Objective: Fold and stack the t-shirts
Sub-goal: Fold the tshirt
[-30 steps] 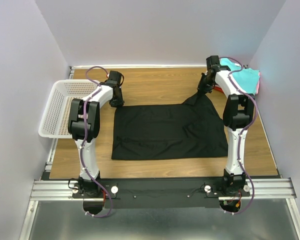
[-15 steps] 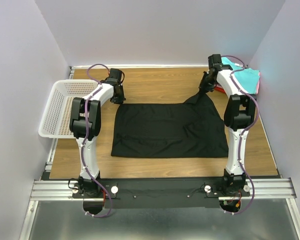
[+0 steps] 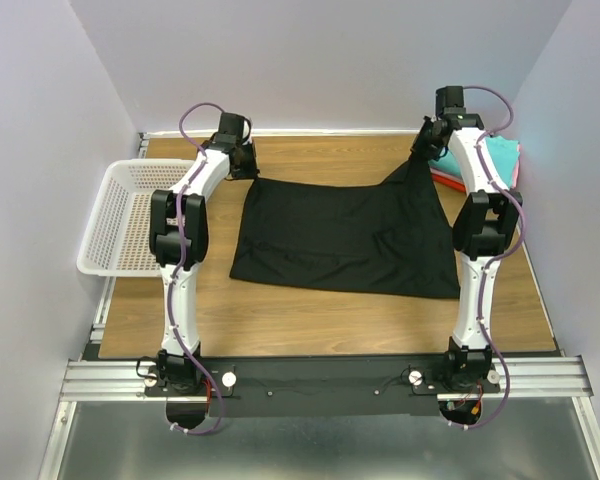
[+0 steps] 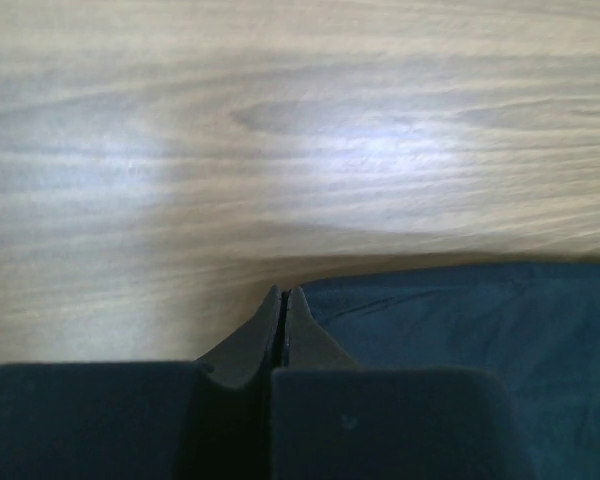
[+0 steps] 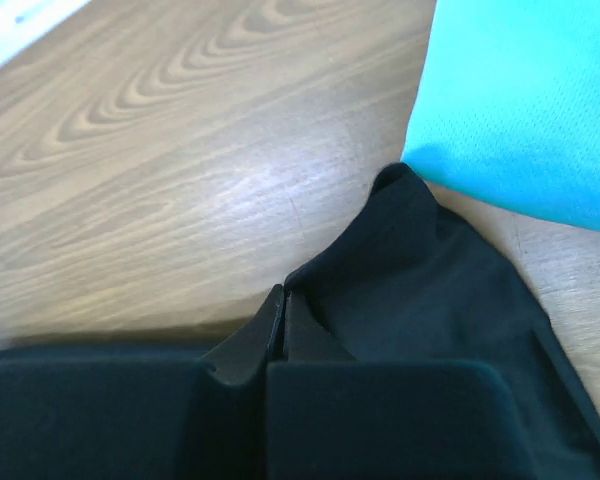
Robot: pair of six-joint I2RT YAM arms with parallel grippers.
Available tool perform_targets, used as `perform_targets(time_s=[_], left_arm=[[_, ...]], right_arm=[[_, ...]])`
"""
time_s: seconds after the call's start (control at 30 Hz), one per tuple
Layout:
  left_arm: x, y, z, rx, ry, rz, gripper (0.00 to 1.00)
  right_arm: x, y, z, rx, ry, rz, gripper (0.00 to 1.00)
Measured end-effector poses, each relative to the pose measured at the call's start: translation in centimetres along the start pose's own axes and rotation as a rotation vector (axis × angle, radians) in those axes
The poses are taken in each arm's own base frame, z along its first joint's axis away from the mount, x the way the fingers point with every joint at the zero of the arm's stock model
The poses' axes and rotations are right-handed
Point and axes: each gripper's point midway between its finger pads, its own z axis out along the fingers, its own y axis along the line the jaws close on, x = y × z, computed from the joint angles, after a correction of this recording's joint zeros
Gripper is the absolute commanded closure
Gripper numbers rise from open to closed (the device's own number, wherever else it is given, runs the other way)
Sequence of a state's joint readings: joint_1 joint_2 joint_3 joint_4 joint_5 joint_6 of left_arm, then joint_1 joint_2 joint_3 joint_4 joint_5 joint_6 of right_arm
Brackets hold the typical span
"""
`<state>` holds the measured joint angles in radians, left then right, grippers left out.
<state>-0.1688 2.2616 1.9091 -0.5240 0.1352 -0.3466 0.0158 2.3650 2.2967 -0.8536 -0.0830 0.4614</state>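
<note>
Black t-shirt (image 3: 345, 240): lying spread on the table (image 3: 320, 160), with both far corners being held raised.
Left gripper (image 3: 245, 165): jaws pressing together on the far-left corner.
Right gripper (image 3: 427, 150): jaws pinching the far-right corner, beside the teal t-shirt (image 3: 500, 155).
Basket (image 3: 120, 215): sitting at the left edge.

Black t-shirt (image 3: 345, 240) far corners held up by left hand (image 3: 247, 168), right hand (image 3: 422, 158).
</note>
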Motion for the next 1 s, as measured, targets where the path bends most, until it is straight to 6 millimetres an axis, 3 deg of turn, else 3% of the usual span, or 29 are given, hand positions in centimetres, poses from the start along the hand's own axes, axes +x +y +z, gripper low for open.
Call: perform_targets(time_s=[0.17, 0.3, 0.43, 0.7, 0.87, 1.0], left_arm=[[-1.3, 0.2, -0.3, 0.03, -0.022, 0.017, 1.0], [0.0, 1.2, -0.2, 0.032, 0.0, 0.03, 1.0], [2.0, 1.8, -0.9, 0.037, 0.038, 0.04, 1.0], [1.6, 1.4, -3.1, 0.06, 0.001, 0.085, 1.0], [2.1, 1.3, -4.3, 0.065, -0.003, 0.103, 1.0], [4.0, 1.7, -5.3, 0.059, 0.023, 0.105, 1.0]], right_arm=[[-0.3, 0.1, -0.2, -0.003, -0.009, 0.013, 1.0], [2.7, -1.4, -0.4, 0.032, 0.059, 0.028, 1.0], [6.1, -2.8, -2.8, 0.066, 0.124, 0.042, 0.99], [10.0, -3.9, -7.5, 0.095, 0.148, 0.052, 1.0], [12.6, -5.0, -8.5, 0.14, 0.168, 0.064, 1.0], [15.2, -6.1, -9.1, 0.182, 0.202, 0.079, 0.99]])
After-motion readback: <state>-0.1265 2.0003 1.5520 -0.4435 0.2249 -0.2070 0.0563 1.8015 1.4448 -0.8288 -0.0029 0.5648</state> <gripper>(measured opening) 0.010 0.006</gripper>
